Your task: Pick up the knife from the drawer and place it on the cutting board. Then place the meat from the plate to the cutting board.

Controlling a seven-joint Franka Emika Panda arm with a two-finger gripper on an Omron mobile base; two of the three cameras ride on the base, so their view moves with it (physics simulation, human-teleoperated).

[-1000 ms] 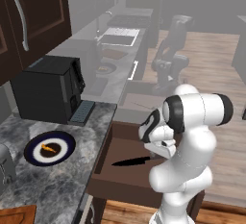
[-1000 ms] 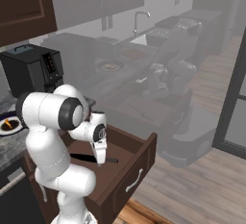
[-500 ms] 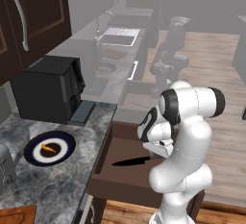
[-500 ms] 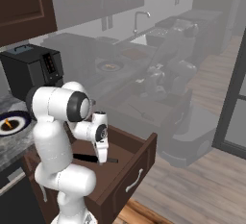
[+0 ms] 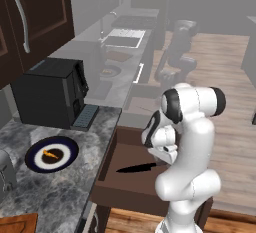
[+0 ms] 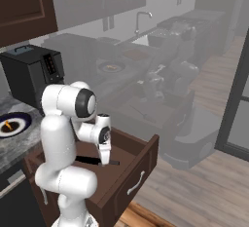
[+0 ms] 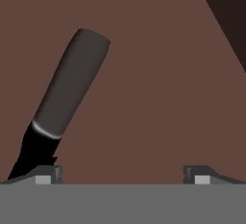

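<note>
The knife (image 5: 134,167) lies flat on the floor of the open dark brown drawer (image 5: 112,149), black blade pointing left. My gripper (image 5: 164,160) hangs just above its handle end, jaws wide open and empty. In the hand view the dark grey handle (image 7: 72,81) slants up from the left fingertip (image 7: 45,174), and the gripper (image 7: 122,175) straddles bare drawer floor beside it. From the right I see the knife (image 6: 87,160) under the gripper (image 6: 107,159). The meat (image 5: 50,153) rests on the blue-rimmed plate (image 5: 35,161) on the counter. A corner of the cutting board (image 5: 17,224) shows at the bottom left.
A black coffee machine (image 5: 47,97) stands behind the plate, and a toaster (image 5: 5,172) sits at the left edge. Dark cabinet doors (image 5: 35,12) hang above. The drawer front (image 6: 133,184) juts into the aisle. A sink and hazy counter run further back.
The arm's elbow has swung forward over the drawer and the hand has dipped slightly lower toward the knife handle. The jaws have stayed open. Knife, plate and meat have not moved.
</note>
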